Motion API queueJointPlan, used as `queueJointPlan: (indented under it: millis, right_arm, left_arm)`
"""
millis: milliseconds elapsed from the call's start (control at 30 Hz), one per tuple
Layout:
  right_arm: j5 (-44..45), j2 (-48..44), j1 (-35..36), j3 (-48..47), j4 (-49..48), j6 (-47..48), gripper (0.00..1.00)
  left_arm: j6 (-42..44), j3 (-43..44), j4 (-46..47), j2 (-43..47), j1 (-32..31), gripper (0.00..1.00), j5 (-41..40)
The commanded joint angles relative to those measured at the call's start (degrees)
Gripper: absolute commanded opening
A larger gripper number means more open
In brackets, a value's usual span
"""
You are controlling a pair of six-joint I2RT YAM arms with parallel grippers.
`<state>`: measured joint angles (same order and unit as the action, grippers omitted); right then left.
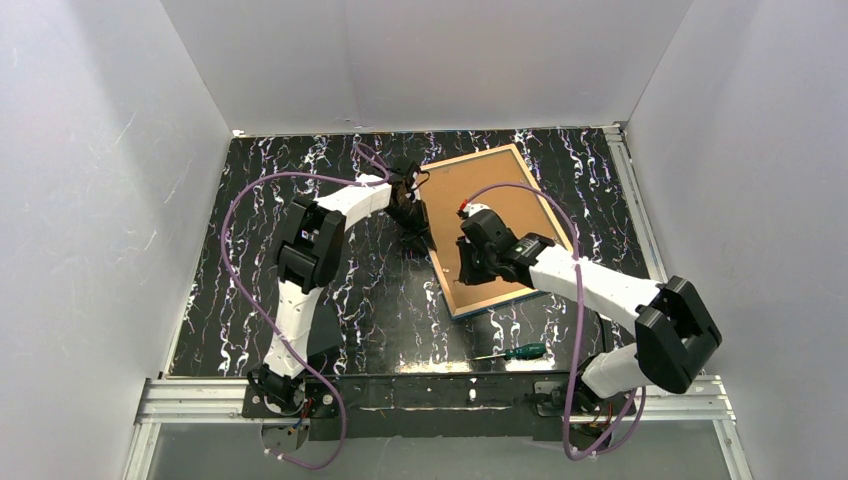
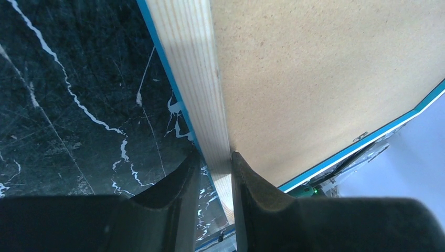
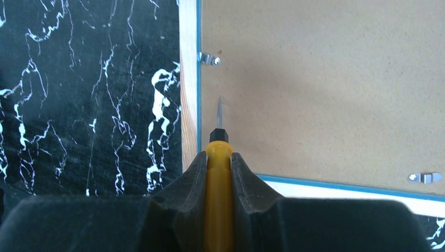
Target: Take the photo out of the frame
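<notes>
Top view: the frame (image 1: pixel 470 158) lies back-up and turned at an angle on the black marbled table (image 1: pixel 250 300), in the far right part, with the brown backing board (image 1: pixel 510 205) filling it. The photo is hidden under the board in every view. The left gripper (image 2: pixel 215 157) sits at the frame's left long rail and the right gripper (image 3: pixel 219 155) is over the board near the frame's near-left corner. The top view is too coarse to read the jaws, but the wrist views settle it. Left wrist: the fingers (image 2: pixel 178 178) straddle the light-wood rail, one on the outer blue side and one on the board side, clenched on it. Right wrist: the jaws are clamped on a yellow-handled screwdriver (image 3: pixel 219 199), blade tip over the board just beside the rail's blue inner edge; cannot tell if the tip touches. This view shows a metal clip (image 3: pixel 210 59) on the left rail beyond the tip and a second clip (image 3: pixel 425 177) by the near rail. A green-handled screwdriver (image 1: pixel 520 351) lies on the table near the front, apart from the frame. The left wrist catches a glimpse of it past the frame's edge.
</notes>
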<state>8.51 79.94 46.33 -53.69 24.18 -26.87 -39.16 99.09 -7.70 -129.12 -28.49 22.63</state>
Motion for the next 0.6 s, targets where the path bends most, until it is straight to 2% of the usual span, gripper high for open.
queueJointPlan:
  millis: [0,567]
  right_arm:
    - [2.6,3.2,1.1,-4.6,-1.9,-0.2,0.01]
    - [9.0,11.1,2.0,-10.7,-1.7,1.5,0.01]
  left_arm:
    - [2.2,-4.3,-4.0,-2.7,1.2,0.00,-6.2]
    - [2.3,-6.3,-4.3,-1.7,1.2,0.00,-5.4]
